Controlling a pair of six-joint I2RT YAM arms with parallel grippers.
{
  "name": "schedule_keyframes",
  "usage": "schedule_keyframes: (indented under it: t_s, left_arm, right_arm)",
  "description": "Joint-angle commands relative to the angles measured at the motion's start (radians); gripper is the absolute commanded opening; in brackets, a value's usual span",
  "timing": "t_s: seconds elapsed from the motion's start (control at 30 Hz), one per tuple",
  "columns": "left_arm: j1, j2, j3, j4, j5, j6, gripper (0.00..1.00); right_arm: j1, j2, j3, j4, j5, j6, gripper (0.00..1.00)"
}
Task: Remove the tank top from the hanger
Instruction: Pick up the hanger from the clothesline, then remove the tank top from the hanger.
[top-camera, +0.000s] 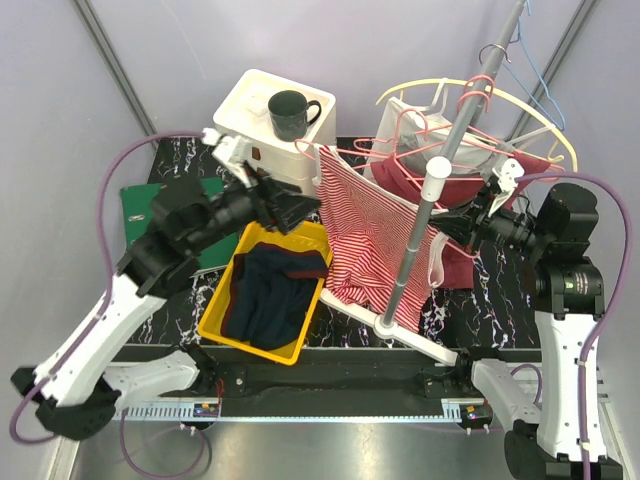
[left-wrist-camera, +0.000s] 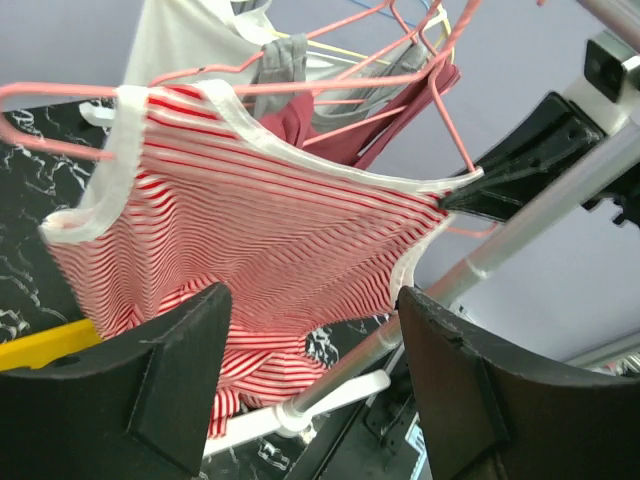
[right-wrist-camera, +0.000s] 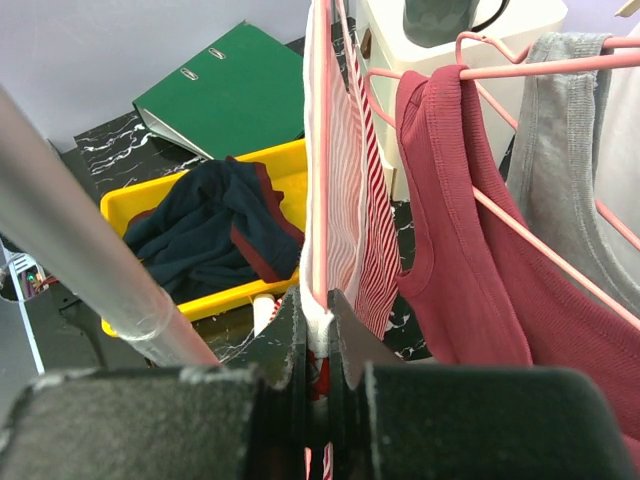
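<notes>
My left arm (top-camera: 100, 322) and right arm (top-camera: 560, 370) wore white shells on the long links, with thick round black housings at joints and wrists. A purple cable (top-camera: 112, 185) looped along each. My left claw (top-camera: 297, 207) had broad matte-black fingers (left-wrist-camera: 150, 400) with bevelled faces. My right claw (top-camera: 468, 218) was black too, a small white block (top-camera: 510, 176) mounted just behind it.

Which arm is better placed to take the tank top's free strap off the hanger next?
Left. The left gripper is open, facing the free strap on the hanger; the right gripper is shut on the tank top's other edge.
</notes>
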Motion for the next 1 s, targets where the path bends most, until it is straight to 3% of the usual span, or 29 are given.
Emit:
schedule_keyframes:
  t_s: [0.0,0.13,0.43,0.8,0.9,0.97]
  left_arm:
    - [-0.172,0.119,0.142,-0.011,-0.342,0.085,0.71]
    - [-0.207,0.196,0.195,-0.011,-0.516,0.082,0.69]
    - [-0.210,0.273,0.247,0.007,-0.611,0.048,0.63]
    - [-0.208,0.331,0.282,0.044,-0.590,0.027,0.71]
    - [-0.210,0.342,0.288,0.046,-0.608,0.036,0.69]
    - [-0.210,0.351,0.291,0.047,-0.626,0.045,0.62]
  right_arm:
    - [0.005,-0.037,-0.012,0.103,-0.009,0.059,0.00]
    - [0.005,-0.057,-0.023,0.104,-0.014,0.065,0.00]
    - [0.006,-0.095,-0.059,0.103,-0.023,0.059,0.00]
    - [0.006,-0.133,-0.089,0.101,-0.046,0.059,0.00]
    - [0.006,-0.152,-0.089,0.101,-0.057,0.062,0.00]
    - [0.006,-0.164,-0.091,0.101,-0.078,0.064,0.00]
